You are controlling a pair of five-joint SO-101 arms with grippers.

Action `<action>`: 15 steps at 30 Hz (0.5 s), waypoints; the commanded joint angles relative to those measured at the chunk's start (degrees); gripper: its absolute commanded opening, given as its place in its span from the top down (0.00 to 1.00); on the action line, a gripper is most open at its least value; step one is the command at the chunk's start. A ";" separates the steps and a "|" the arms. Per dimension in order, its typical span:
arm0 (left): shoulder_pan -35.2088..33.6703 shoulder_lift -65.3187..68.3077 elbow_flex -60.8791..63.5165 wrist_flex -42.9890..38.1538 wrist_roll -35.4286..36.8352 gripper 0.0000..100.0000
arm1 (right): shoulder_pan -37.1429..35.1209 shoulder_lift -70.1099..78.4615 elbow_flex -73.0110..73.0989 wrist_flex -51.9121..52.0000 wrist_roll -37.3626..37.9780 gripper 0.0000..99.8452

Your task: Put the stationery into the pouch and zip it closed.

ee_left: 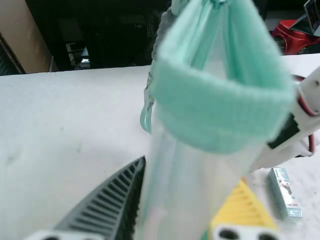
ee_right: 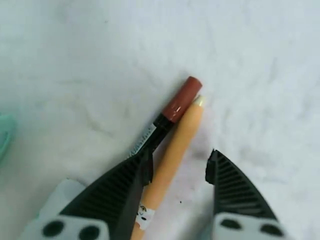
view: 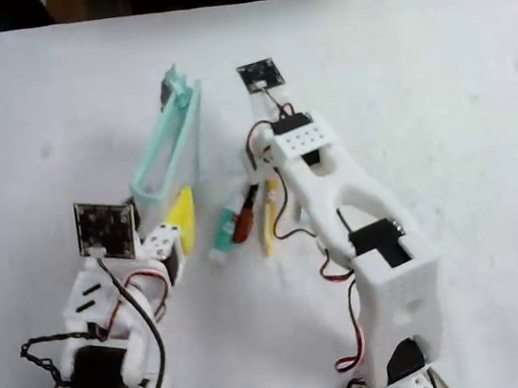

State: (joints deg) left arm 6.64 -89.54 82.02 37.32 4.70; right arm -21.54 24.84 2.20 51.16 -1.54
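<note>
Clamped in my left gripper [ee_left: 192,172], the mint pouch [ee_left: 220,100] stands on edge, mouth open; my right gripper [ee_right: 180,156] is spread wide astride 1 orange pencil [ee_right: 172,155] touching a brown-capped pen [ee_right: 176,102] on the white table [ee_right: 250,60]

On the white table [view: 440,111] lie, side by side, a teal block [ee_left: 285,192], a brown-capped pen [ee_right: 176,106] and an orange pencil [ee_right: 176,152].

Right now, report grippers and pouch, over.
Left gripper shut on pouch. Right gripper open, straddling orange pen on table. Brown-capped marker lies against pen, in the way.
</note>
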 commanded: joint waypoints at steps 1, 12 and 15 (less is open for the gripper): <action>0.84 -0.75 -2.29 0.62 -0.70 0.80 | 1.01 1.27 -2.29 0.04 -0.18 0.83; 0.84 -0.75 -2.29 0.70 -0.70 0.80 | 1.01 7.16 -10.02 5.05 -0.18 0.83; 0.84 -0.75 -2.29 0.70 -0.62 0.80 | 1.01 7.34 -10.29 5.05 -0.18 0.88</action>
State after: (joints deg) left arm 6.64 -89.54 82.02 37.32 4.70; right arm -20.84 32.22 -6.51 56.09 -1.71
